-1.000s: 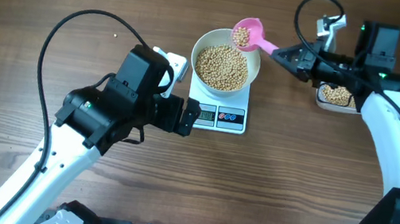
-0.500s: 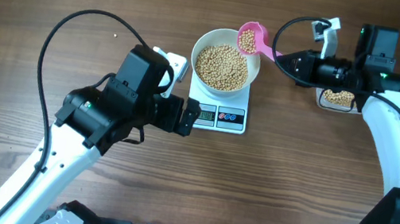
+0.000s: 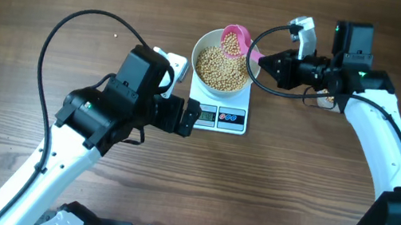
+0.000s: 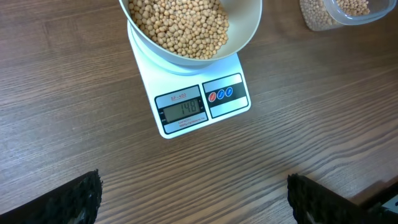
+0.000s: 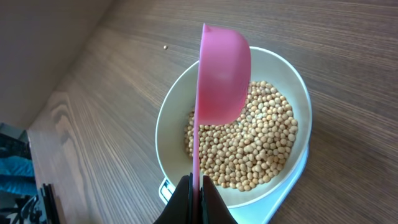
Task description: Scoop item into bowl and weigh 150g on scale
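Observation:
The white bowl (image 3: 200, 77) stands on the white scale (image 3: 224, 119), filled with tan beans (image 3: 220, 68). My right gripper (image 3: 263, 63) is shut on the handle of a pink scoop (image 3: 235, 39), tipped on its side over the bowl's far rim with beans in it. In the right wrist view the scoop (image 5: 221, 74) hangs edge-on above the beans (image 5: 261, 149), gripper (image 5: 195, 194) clamped on its handle. My left gripper (image 3: 187, 118) stands open beside the scale's left front; its view shows the scale's display (image 4: 180, 109) and the bowl (image 4: 246, 31).
A clear plastic tub of beans (image 4: 339, 11) stands right of the scale, mostly behind the right arm in the overhead view. One stray bean (image 3: 115, 34) lies on the wood far left. A white part of my left wrist shows just left of the bowl in the overhead view.
The right arm has swung left and rolled, bringing the scoop from beside the bowl's right rim to over the bowl and tipping it sideways. The left arm has not moved.

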Tool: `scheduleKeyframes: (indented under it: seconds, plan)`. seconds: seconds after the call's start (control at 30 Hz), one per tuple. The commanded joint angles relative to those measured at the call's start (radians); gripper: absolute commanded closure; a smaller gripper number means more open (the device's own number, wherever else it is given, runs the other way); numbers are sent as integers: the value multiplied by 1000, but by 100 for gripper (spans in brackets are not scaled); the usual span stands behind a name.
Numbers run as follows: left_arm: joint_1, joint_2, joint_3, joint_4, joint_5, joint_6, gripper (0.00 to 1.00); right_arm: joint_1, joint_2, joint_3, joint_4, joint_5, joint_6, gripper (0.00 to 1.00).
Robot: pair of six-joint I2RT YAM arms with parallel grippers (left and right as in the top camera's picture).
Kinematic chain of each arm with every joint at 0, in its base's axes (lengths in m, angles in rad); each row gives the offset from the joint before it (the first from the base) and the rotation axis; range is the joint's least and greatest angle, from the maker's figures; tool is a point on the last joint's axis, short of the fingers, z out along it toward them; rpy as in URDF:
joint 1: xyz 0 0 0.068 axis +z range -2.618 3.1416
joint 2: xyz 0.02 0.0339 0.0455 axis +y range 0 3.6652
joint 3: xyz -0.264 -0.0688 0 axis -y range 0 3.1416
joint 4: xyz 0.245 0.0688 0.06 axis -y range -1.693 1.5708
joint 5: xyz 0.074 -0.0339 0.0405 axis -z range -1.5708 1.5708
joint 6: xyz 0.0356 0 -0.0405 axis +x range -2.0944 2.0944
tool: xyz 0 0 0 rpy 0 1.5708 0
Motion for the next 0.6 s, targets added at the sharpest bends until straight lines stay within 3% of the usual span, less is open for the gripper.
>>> scheduleKeyframes:
  seconds: [0.0,0.57]
  plan:
    - [-5,2,5,2,9,-2,0,6,-28,15,9,14,-14,96]
    - [-5,2,5,2,9,-2,0,60,-50,32,9,156,-48,96]
